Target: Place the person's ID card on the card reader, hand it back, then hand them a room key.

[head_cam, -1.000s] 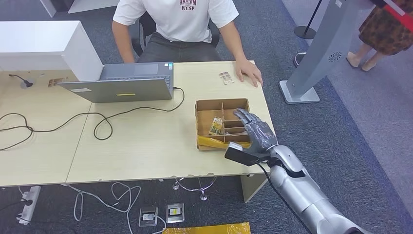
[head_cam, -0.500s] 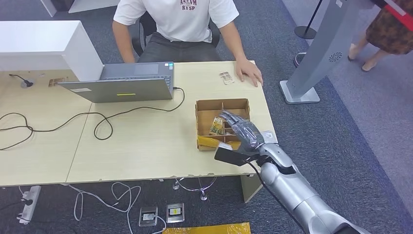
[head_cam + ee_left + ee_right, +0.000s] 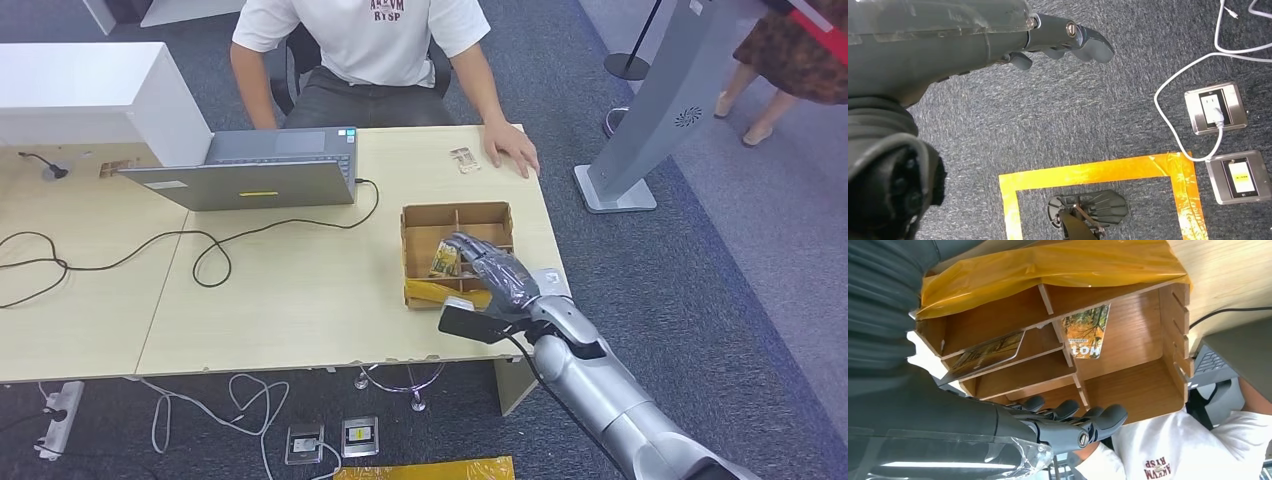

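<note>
- Head view: my right hand hovers over the cardboard box at the right side of the table. My fingers are a little apart and hold nothing. A small card lies on the far edge of the table, just beside the person's hand; I cannot tell which card it is. A laptop stands to the left of the box.
- Right wrist view: here I see inside the box. One compartment holds a room key card with an autumn picture, another card lies in a narrow compartment beside it. A yellow bag covers the near edge.
- Left wrist view: my left hand hangs over the grey carpet, the fingers loosely extended and holding nothing. Orange tape and floor sockets are below.
</note>
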